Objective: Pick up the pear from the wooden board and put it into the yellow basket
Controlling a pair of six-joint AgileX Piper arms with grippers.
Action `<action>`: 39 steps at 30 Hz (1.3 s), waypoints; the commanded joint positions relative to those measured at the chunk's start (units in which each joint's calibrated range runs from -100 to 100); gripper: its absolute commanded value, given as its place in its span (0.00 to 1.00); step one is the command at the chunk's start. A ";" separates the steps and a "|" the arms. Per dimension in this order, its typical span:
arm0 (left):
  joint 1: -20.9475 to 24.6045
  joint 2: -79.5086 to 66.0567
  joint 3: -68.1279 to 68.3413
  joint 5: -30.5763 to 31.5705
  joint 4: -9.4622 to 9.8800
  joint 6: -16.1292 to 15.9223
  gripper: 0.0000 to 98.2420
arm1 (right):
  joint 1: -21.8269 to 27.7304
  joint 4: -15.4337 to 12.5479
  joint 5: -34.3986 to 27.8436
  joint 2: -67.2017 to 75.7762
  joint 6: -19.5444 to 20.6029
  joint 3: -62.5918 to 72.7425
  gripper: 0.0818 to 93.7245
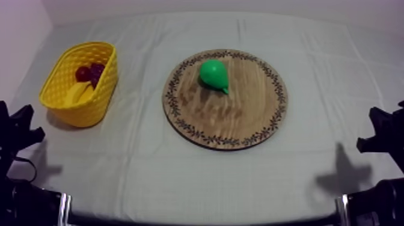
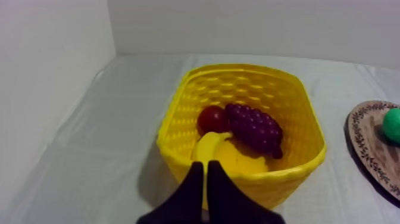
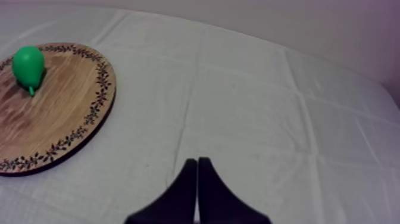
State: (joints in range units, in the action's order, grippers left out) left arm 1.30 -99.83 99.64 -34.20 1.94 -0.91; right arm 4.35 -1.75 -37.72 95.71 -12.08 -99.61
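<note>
A green pear (image 1: pixel 214 74) lies on its side on the round wooden board (image 1: pixel 252 114) with a patterned rim, in the middle of the table; the pear (image 3: pixel 28 66) and the board (image 3: pixel 53 119) also show in the right wrist view. The yellow basket (image 1: pixel 63 72) stands at the left and holds a banana (image 2: pixel 217 152), a bunch of grapes (image 2: pixel 255 127) and a small red fruit (image 2: pixel 211 118). My left gripper (image 2: pixel 206 168) is shut on nothing, just short of the basket (image 2: pixel 297 173). My right gripper (image 3: pixel 197 164) is shut over bare cloth, well to the right of the board.
Both arms hover at the table's front corners, the left arm (image 1: pixel 15 129) and the right arm (image 1: pixel 382 135). Grey-white cloth (image 1: pixel 240 186) lies open between the board and the front edge. Walls stand behind and to the left of the table.
</note>
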 commanded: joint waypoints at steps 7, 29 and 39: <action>0.08 0.00 -0.09 -0.17 0.20 -0.11 0.00 | 0.01 0.02 0.06 0.05 -0.01 -0.05 0.00; -1.91 5.56 -6.47 0.57 4.41 3.77 0.00 | 0.01 0.02 0.06 0.05 0.00 -0.05 0.00; -5.31 25.75 -23.10 -0.68 9.36 7.65 0.00 | -0.05 0.02 0.06 0.05 -0.01 -0.05 0.00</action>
State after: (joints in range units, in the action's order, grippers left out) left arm -3.77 -79.79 80.69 -34.80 11.21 6.67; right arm 4.35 -1.75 -37.64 95.71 -12.08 -99.61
